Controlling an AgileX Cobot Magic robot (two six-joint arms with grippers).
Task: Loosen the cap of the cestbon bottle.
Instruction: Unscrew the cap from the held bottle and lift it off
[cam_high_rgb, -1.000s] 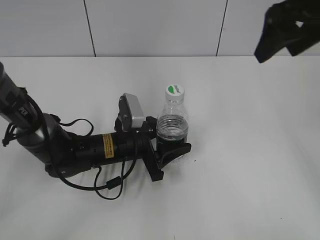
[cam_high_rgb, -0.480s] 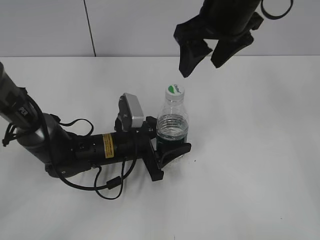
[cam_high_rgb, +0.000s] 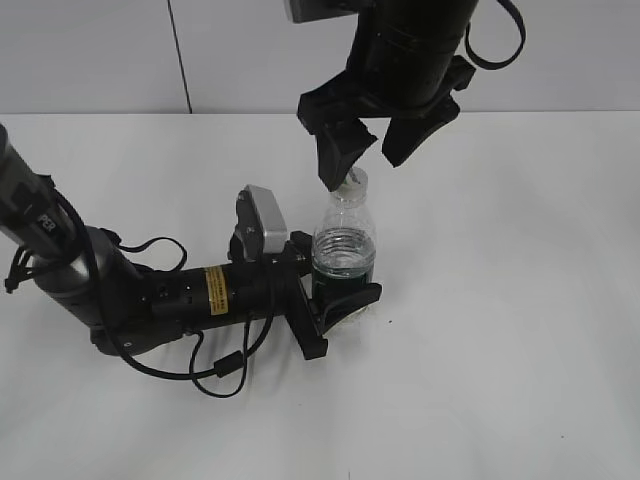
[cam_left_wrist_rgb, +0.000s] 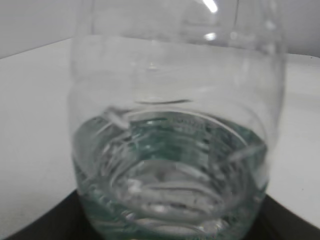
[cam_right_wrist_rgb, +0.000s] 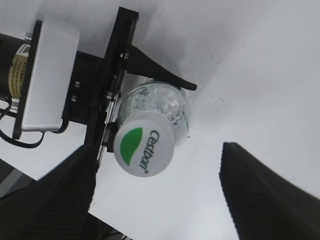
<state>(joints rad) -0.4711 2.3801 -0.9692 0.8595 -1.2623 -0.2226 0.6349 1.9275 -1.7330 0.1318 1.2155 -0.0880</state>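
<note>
The cestbon bottle (cam_high_rgb: 344, 250) is clear, glossy plastic with ribbed walls. Its cap (cam_right_wrist_rgb: 144, 144) is smooth white plastic with a printed green mark. The counter (cam_high_rgb: 500, 300) looks matt white. The right gripper (cam_high_rgb: 367, 155) has matt black fingers (cam_right_wrist_rgb: 265, 195) with finely ridged pads.

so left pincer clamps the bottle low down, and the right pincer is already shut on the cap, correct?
Not quite. The left pincer does clamp the cestbon bottle low down, but the right pincer is open. The right wrist view shows its fingers spread either side of the cap, not touching it.
</note>
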